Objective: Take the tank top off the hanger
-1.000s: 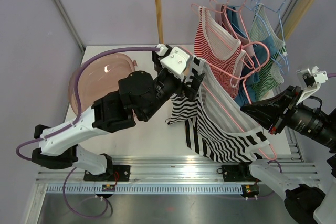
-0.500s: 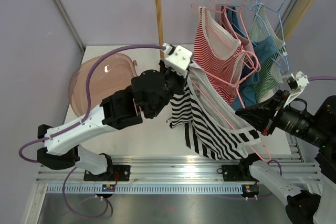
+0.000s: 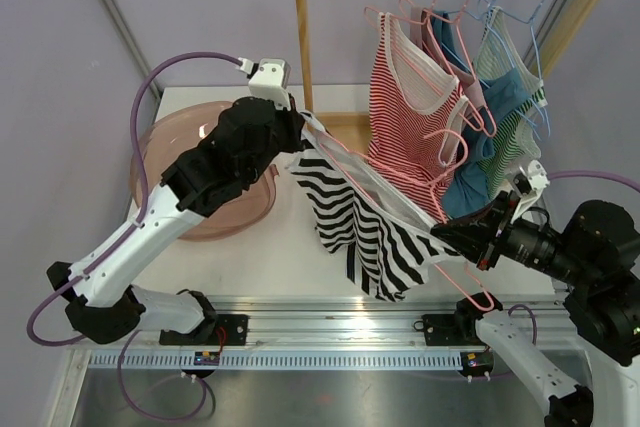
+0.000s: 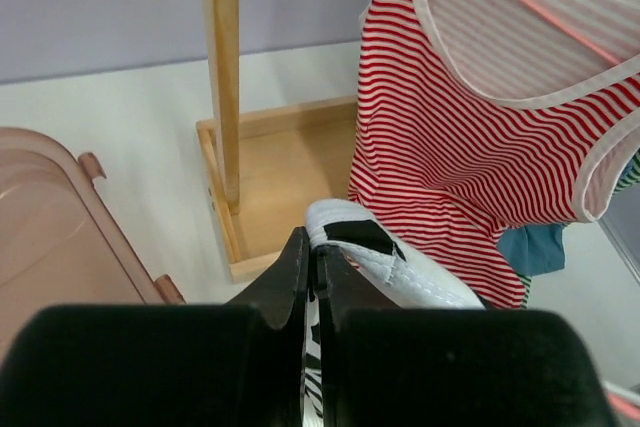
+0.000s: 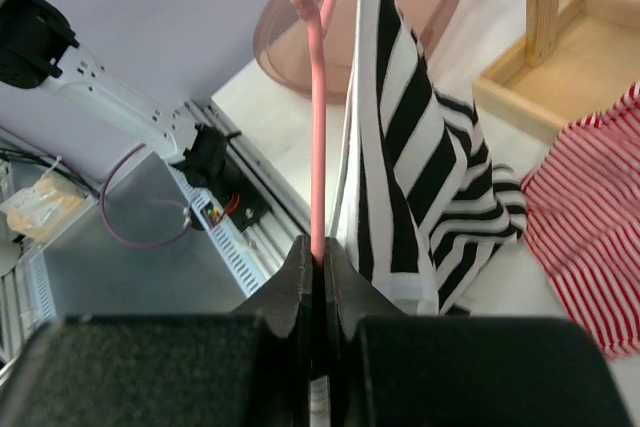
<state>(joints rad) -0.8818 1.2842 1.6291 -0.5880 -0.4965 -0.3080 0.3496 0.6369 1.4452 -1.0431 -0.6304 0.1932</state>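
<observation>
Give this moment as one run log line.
left claw: shut on striped tank top | right claw: shut on pink hanger | status: garment not yet off hanger

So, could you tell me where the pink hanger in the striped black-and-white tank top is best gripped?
Grip the pink hanger on its bare wire end, clear of the tank top, coming from the robot's right: that stretch is thin, straight and uncovered. The right gripper is shut on it there.

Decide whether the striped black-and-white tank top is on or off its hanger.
On: the pink hanger runs through the tank top; left gripper pinches the fabric, right gripper the hanger.
</observation>
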